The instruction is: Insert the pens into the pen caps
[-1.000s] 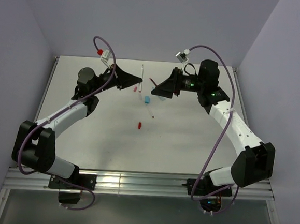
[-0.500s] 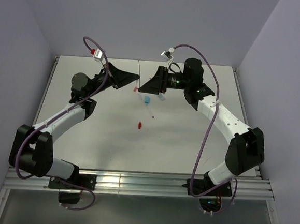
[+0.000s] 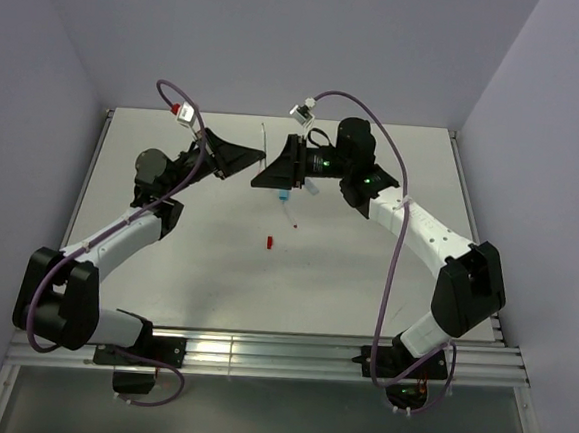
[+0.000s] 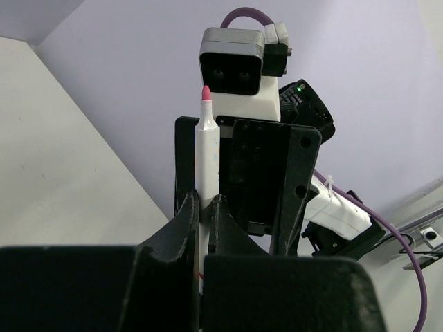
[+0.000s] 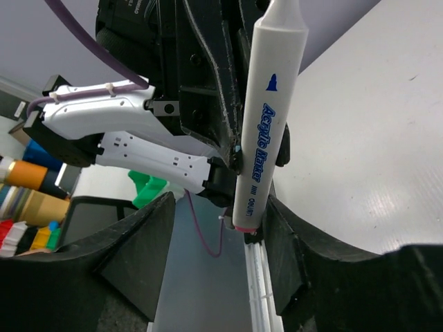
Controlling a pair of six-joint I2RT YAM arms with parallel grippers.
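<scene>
My left gripper [image 3: 262, 157] is shut on a white pen [image 3: 261, 139] and holds it upright above the far table. In the left wrist view the gripper [image 4: 203, 200] pinches the white barrel [image 4: 206, 155], red tip up. My right gripper [image 3: 257, 182] is open and faces the left one, very close. In the right wrist view the same pen [image 5: 268, 117], marked "Acrylic Marker", stands between my open fingers [image 5: 142, 256], near the right one. A light blue cap [image 3: 284, 192] and a red cap [image 3: 269, 241] lie on the table. A thin pen [image 3: 290, 213] lies between them.
The white table [image 3: 365, 273] has raised rails at the left and right and lavender walls behind. The right arm's wrist camera [image 4: 239, 62] sits just beyond the held pen. Purple cables [image 3: 397, 255] loop over both arms.
My right gripper has swung left until it meets the left gripper and the pen. My left gripper has drawn slightly left with the pen. The red pieces near the blue cap are now covered.
</scene>
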